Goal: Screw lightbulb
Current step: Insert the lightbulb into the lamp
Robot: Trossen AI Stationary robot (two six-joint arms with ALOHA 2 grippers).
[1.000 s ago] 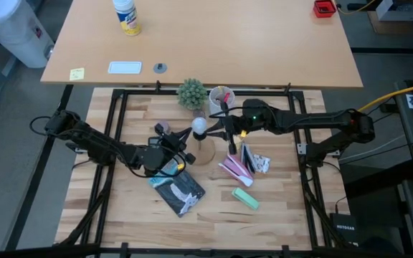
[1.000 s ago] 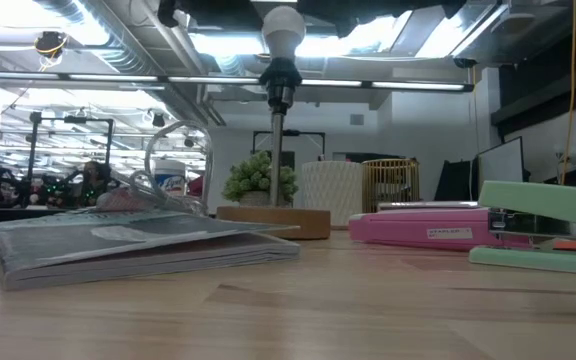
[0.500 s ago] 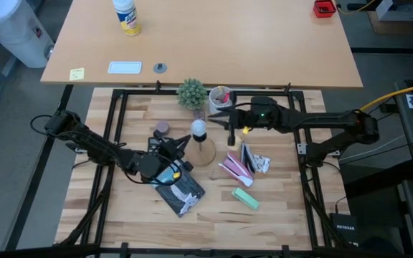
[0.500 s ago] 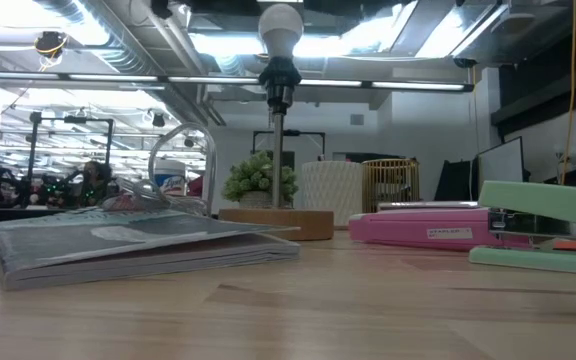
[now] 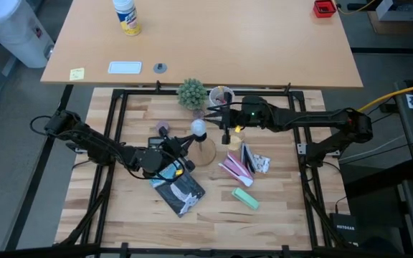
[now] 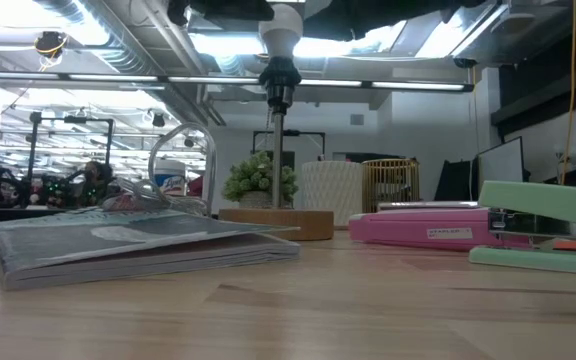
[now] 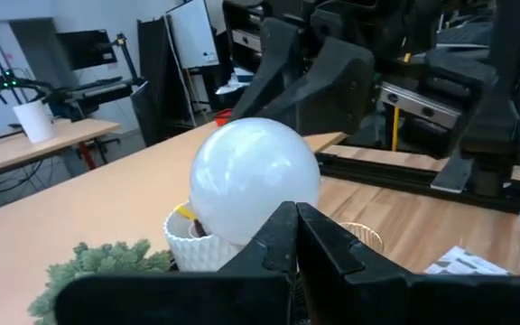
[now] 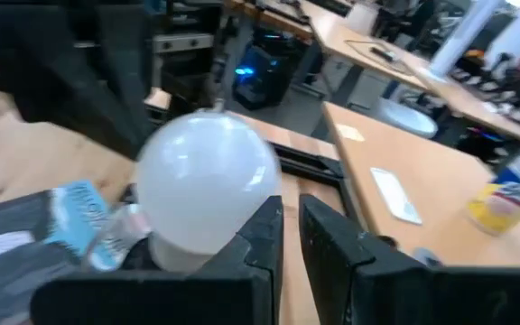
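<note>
The whitish lightbulb (image 5: pixel 199 129) stands upright in the black socket (image 6: pixel 280 75) on top of the stand's thin stem. The stem rises from a wooden base (image 6: pixel 273 222). My left gripper (image 5: pixel 188 141) reaches level toward the bulb from the table's left. It is shut, with its tips at the bulb's lower side (image 7: pixel 294 217). My right gripper (image 5: pixel 217 119) comes from the table's right. It is also shut, and it lies beside the bulb (image 8: pixel 208 185). My left gripper has its shut fingertips (image 7: pixel 283 226) at the lower part of the bulb's glass (image 7: pixel 255 194), coming level from the table's left. I cannot tell whether they touch it. My right gripper lies with the outer side of one finger (image 8: pixel 262 236) against the bulb's glass (image 8: pixel 233 212), slanting slightly down from the table's right. The bulb stays upright in its socket.
A magazine (image 5: pixel 180 190) lies on the table below the left gripper. A pink stapler (image 5: pixel 234 169) and a green stapler (image 5: pixel 246 198) lie to the right of the stand. A small plant (image 5: pixel 191 93) and a white cup (image 5: pixel 221 94) stand at the far edge.
Both grippers drew a little away from the bulb and have come back up to it, staying shut. The right one has turned at the wrist. The bulb and stand have kept their place.
</note>
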